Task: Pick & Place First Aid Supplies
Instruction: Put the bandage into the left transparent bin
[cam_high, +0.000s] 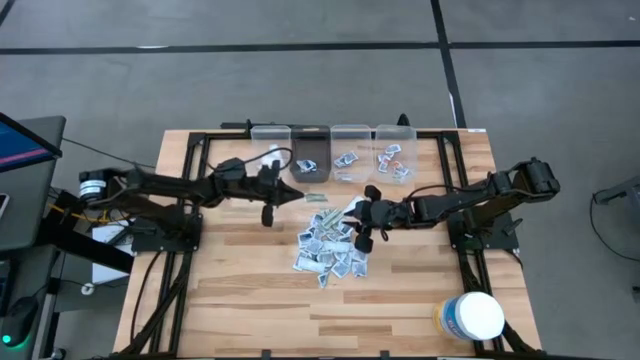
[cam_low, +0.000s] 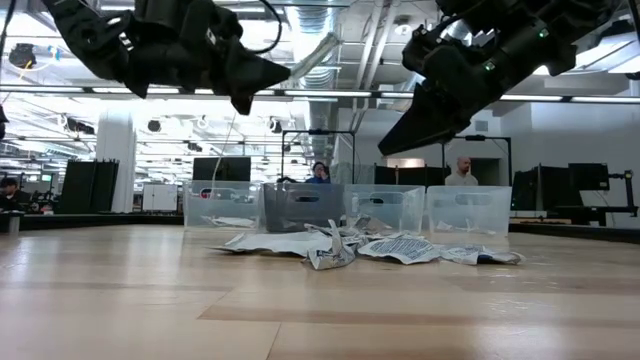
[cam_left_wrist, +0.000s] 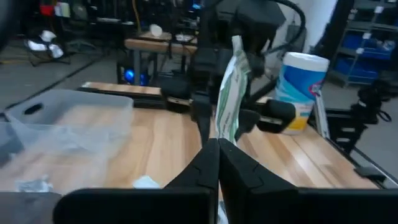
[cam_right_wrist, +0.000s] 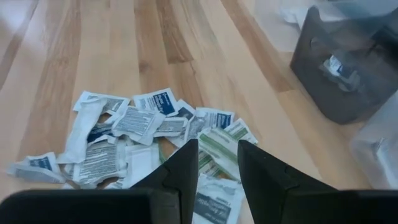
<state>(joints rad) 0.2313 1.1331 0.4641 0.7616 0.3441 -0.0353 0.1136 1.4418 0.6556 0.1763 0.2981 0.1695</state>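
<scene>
wooden table (cam_high: 250, 290) | left claw (cam_left_wrist: 217, 152) grasping pale strip (cam_left_wrist: 231, 93) | right claw (cam_right_wrist: 211, 163) released

My left gripper (cam_high: 297, 196) hangs above the table (cam_high: 240, 300), just in front of the row of four bins (cam_high: 331, 152) along the far edge, and pinches a long strip (cam_left_wrist: 229, 102) that stands up from its fingertips. My right gripper (cam_high: 364, 220) hovers to its right, over the right edge of the packet pile (cam_high: 331, 247) heaped mid-table, fingers apart with nothing between them. The tub (cam_high: 472, 317) stands well apart at the near right corner, and loose packets lie inside the three right-hand bins.
</scene>
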